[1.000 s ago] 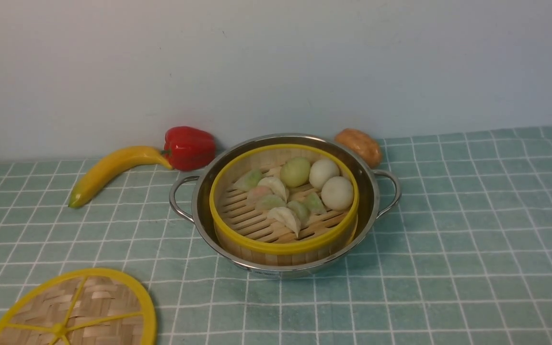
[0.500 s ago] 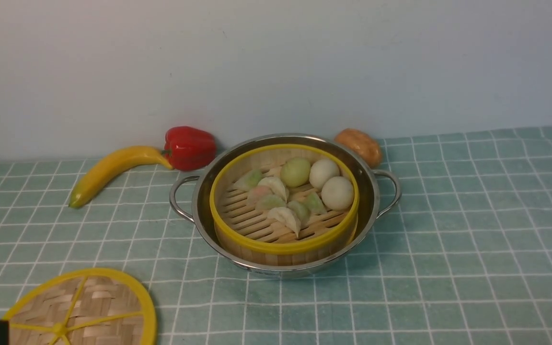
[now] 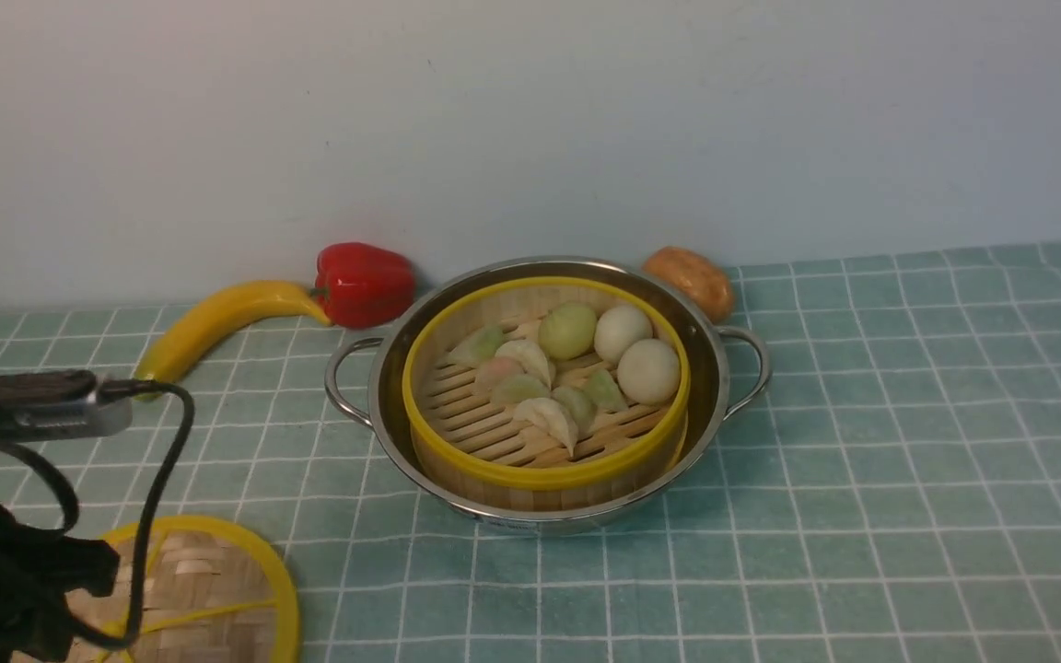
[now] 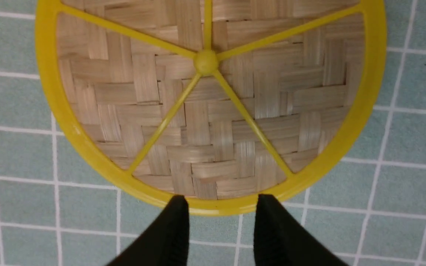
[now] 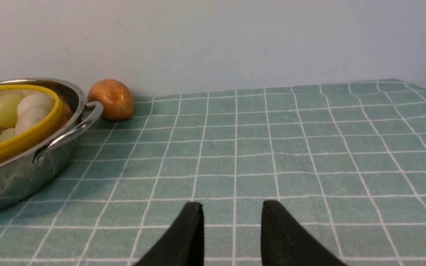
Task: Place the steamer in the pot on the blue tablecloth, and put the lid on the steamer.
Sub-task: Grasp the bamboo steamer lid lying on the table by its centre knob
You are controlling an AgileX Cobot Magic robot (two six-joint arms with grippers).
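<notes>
Partly open and holding nothing, the jaws of the left gripper [image 4: 221, 201] hang over the edge of the woven bamboo lid [image 4: 235, 133], which lies flat on the blue tablecloth [image 3: 862, 460]. The right gripper's jaws [image 5: 233, 207] also stand partly open, with only cloth between them in view. The bamboo steamer [image 3: 544, 476], filled with dumplings [image 3: 549, 419] and round buns [image 3: 648, 371], sits inside the stainless-steel pot [image 3: 540, 525]. Behind, a banana [image 3: 208, 322], a red bell pepper [image 3: 365, 285] and a potato [image 3: 692, 281] line the cloth's far side, before a plain pale wall [image 3: 530, 120].
</notes>
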